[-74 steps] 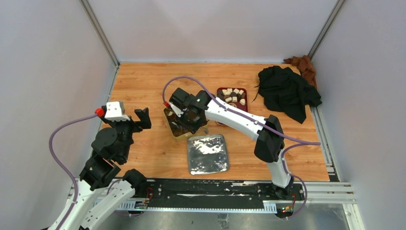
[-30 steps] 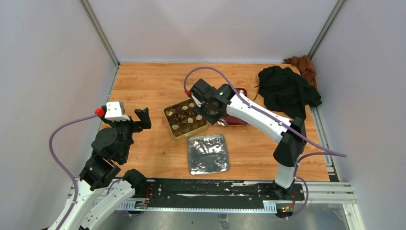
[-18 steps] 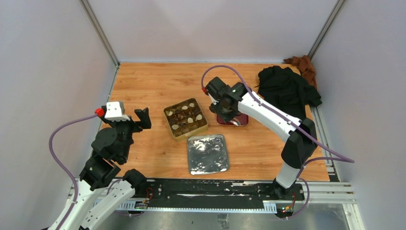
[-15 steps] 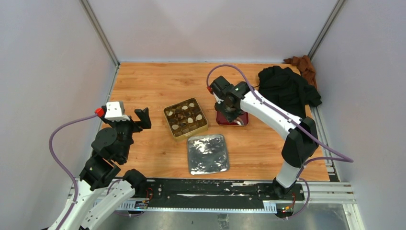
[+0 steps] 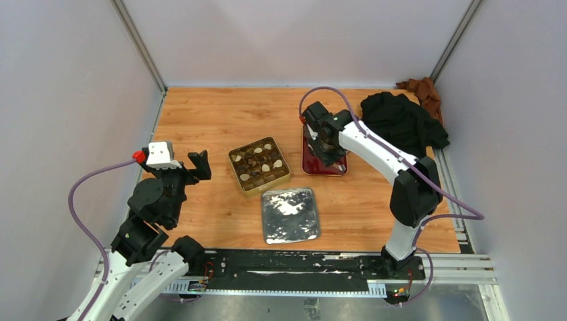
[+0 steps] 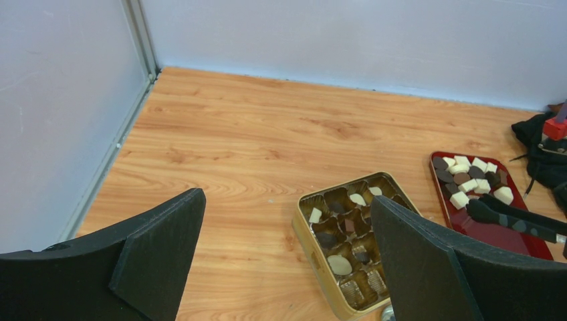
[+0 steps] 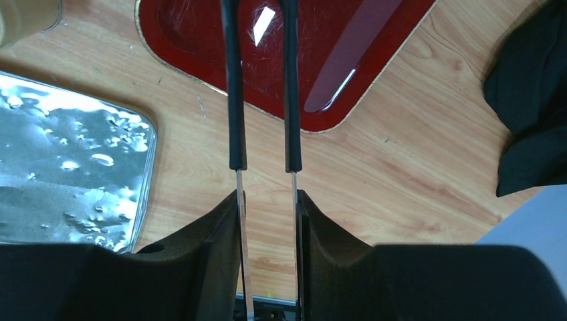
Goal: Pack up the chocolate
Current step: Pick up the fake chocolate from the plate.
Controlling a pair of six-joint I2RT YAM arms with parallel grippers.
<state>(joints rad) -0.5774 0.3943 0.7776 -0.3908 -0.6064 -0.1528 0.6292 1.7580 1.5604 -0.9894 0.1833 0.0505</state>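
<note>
Cream-white and dark brown chocolate chunks (image 6: 468,179) lie at the far end of a red tray (image 6: 498,234). More chocolate (image 6: 339,265) sits in the brown cups of a gold tin (image 5: 259,164). My right gripper (image 7: 267,200) is shut on a pair of black-tipped metal tongs (image 7: 234,100). It hangs over the red tray (image 5: 314,164), with the tongs (image 6: 515,218) reaching toward the chunks. The tong arms stand slightly apart, and their tips are cut off in the right wrist view. My left gripper (image 6: 284,200) is open and empty, raised at the left, well away from the tin.
A silver foil-lined lid (image 5: 289,215) lies in front of the tin, toward the arm bases. A black cloth (image 5: 401,127) and a brown cloth (image 5: 421,90) lie at the back right. Walls enclose the wooden table on three sides.
My right arm has swung rightward with the tongs, from over the gold tin to over the red tray. The left arm has not moved.
</note>
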